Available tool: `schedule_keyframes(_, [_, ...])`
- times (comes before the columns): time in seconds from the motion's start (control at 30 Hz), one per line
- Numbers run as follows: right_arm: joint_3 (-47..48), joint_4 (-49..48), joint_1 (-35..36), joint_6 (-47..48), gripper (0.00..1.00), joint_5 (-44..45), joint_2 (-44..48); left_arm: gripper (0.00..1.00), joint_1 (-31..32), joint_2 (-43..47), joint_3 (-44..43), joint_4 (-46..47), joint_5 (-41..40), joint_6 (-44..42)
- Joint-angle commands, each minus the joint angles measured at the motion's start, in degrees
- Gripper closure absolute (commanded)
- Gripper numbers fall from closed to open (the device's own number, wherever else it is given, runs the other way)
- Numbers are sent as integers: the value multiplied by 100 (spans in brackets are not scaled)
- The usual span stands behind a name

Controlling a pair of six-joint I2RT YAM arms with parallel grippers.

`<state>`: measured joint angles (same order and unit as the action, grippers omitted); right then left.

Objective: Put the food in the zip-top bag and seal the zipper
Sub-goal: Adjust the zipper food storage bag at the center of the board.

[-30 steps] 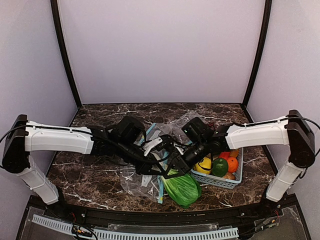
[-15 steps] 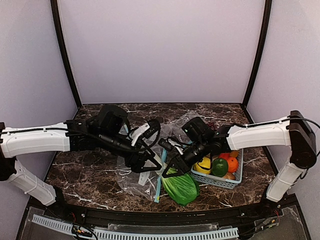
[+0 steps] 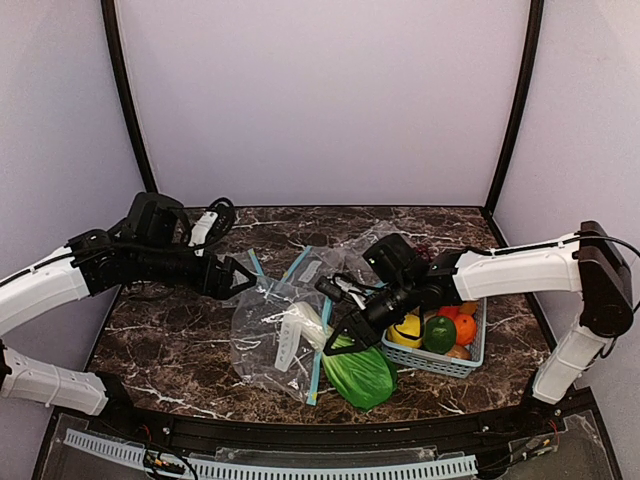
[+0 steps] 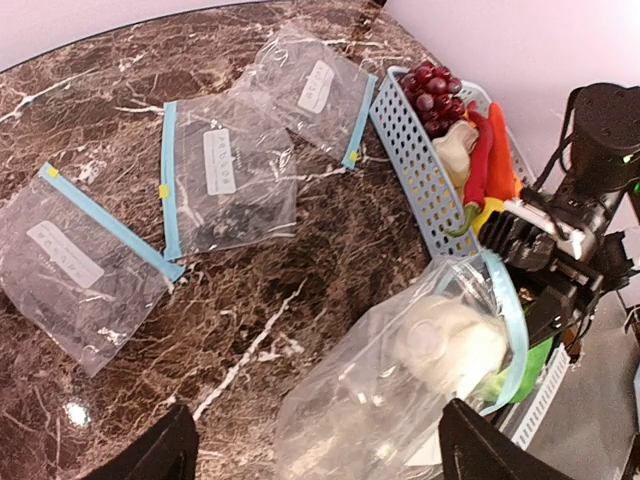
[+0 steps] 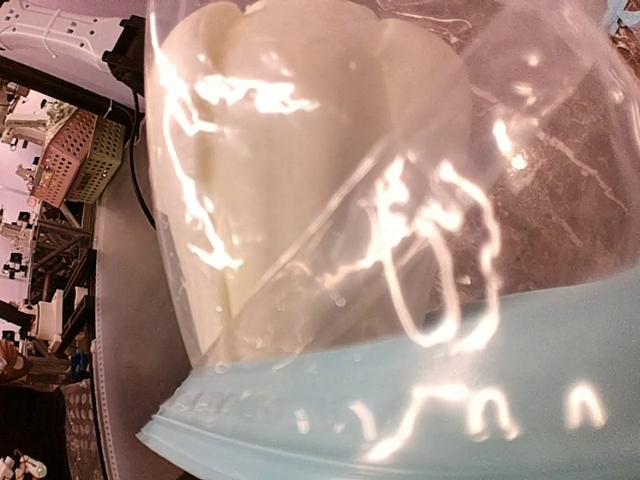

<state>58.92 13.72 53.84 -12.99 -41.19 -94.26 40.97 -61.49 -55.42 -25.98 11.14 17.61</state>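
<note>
Marble bench (image 3: 170,345), clear zip-top bag (image 3: 262,350) laid at its centre, leafy vegetable (image 3: 365,378) lodged in the bag's mouth, white stalk inside, green leaves outside, right gripper (image 3: 338,338) at the bag's mouth, grip unclear, left gripper (image 3: 228,275) released, apart from bag.

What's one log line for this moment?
left hand: open, empty | right hand: at zip-top bag mouth, grip unclear | leafy vegetable: stalk inside, leaves outside | zipper: unsealed
</note>
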Motion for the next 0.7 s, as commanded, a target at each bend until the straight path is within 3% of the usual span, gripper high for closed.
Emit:
schedule_keyframes(0.0, [59, -145, 82, 68, 75, -91, 65, 26, -193, 7, 217, -166, -138, 329])
schedule_keyframes(0.3, [252, 206, 122, 250, 75, 14, 3, 49, -221, -247, 554, 759, 871, 574])
schedule_keyframes(0.47, [350, 302, 126, 288, 75, 100, -39, 56, -215, -405, 571, 1182, 1323, 629])
schedule_keyframes(0.67, [536, 412, 129, 302, 75, 206, -158, 85, -209, -717, 572, 1393, 1941, 678])
